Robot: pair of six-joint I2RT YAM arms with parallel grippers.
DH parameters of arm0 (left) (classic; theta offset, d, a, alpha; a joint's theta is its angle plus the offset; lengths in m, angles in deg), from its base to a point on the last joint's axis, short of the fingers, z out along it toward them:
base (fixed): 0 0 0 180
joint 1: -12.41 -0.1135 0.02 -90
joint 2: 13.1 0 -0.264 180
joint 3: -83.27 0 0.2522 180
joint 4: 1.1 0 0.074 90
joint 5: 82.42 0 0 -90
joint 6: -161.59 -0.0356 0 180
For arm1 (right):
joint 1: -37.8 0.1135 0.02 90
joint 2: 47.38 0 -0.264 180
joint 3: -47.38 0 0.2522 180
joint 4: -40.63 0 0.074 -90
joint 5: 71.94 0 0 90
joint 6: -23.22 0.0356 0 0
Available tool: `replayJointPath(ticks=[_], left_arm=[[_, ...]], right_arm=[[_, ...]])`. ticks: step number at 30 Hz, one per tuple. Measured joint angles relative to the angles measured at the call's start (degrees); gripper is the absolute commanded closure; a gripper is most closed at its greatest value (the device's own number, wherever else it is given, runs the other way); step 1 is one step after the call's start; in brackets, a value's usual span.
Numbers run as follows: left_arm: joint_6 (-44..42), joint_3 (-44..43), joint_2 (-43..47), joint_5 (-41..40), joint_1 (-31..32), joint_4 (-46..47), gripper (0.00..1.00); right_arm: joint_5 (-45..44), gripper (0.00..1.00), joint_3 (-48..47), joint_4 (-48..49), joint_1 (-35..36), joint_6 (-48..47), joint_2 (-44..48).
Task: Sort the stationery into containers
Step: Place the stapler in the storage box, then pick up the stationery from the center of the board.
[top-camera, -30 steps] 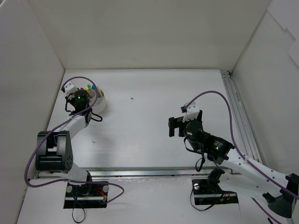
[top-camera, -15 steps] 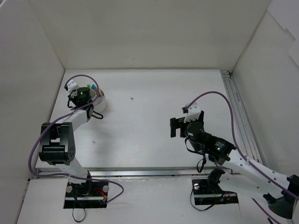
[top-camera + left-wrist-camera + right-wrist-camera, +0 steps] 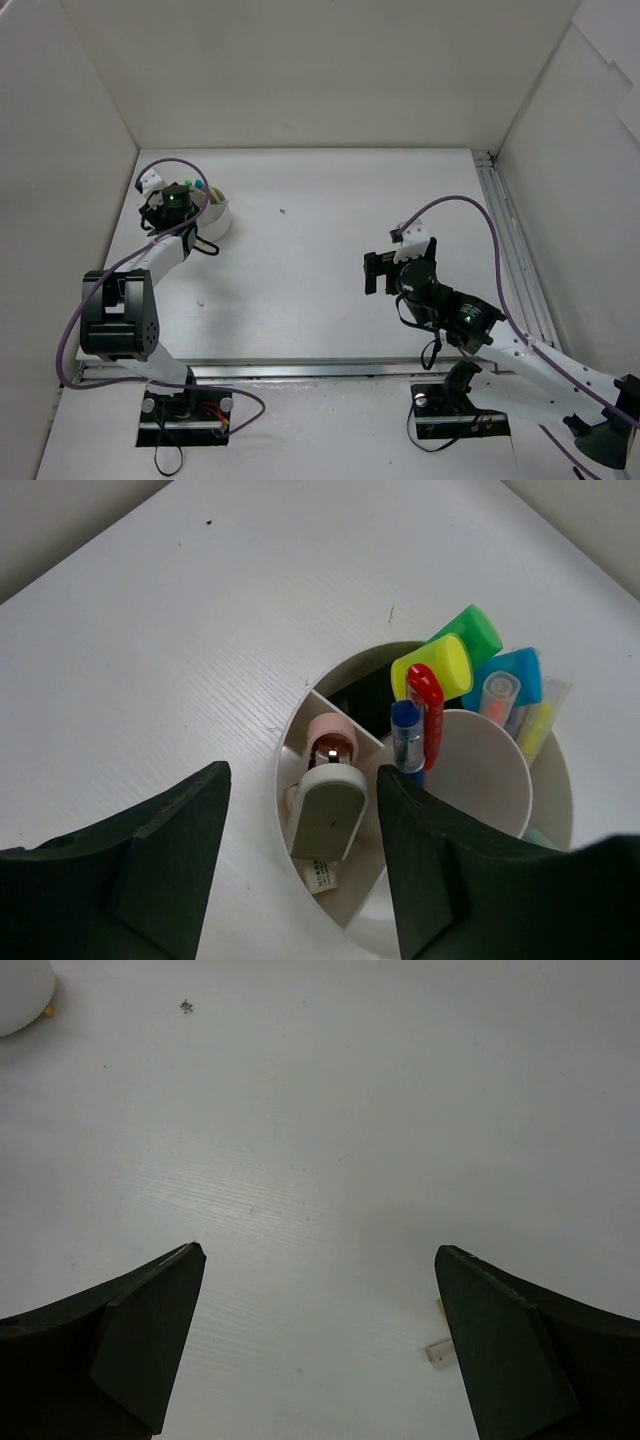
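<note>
Inside round plastic tub: stubby hi-liters.

- The tub stands at the far-left corner of the tabletop, near the left wall. The left jaws hang spread wide above it.
- Upright highlighters and pens crowd its far compartment, rising past the rim.
- A pink-ended, dark-red holder and a white block fill the near compartment.
- The right jaws stand wide apart over bare tabletop, with only the end of a yellow-and-clear item showing past the right finger.
- A rail lines the right edge.
</note>
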Motion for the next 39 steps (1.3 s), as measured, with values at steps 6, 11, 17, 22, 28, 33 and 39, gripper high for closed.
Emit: replayJointPath(ticks=[6,11,17,22,28,33,39], left_arm=[[-0.3,0.0,5.5,3.3,0.0,-0.6,0.29],[-0.8,0.0,9.8,5.0,0.0,-1.1,0.26],[-1.7,1.4,14.3,7.7,0.0,-3.3,0.07],[-2.4,2.1,20.2,14.3,0.0,-8.7,0.01],[-4.6,7.0,32.7,22.8,2.0,-11.7,0.01],[-6.0,10.4,41.2,29.8,4.3,-13.1,0.01],[-6.8,11.8,42.2,35.5,7.3,-13.8,0.01]], right_arm=[[0.0,0.02,0.0,0.0,0.0,0.2,0.0],[0.1,0.02,0.0,0.0,0.0,0.3,0.0],[-1.1,0.02,0.0,-0.4,0.0,2.5,-0.3],[-2.3,0.02,0.0,-3.3,-3.5,8.9,-2.7],[1.3,0.02,0.0,-11.1,-15.4,20.0,-8.1],[8.6,0.02,1.3,-14.0,-26.0,25.7,-13.8],[14.4,0.02,2.1,-14.8,-30.4,28.4,-19.8]])
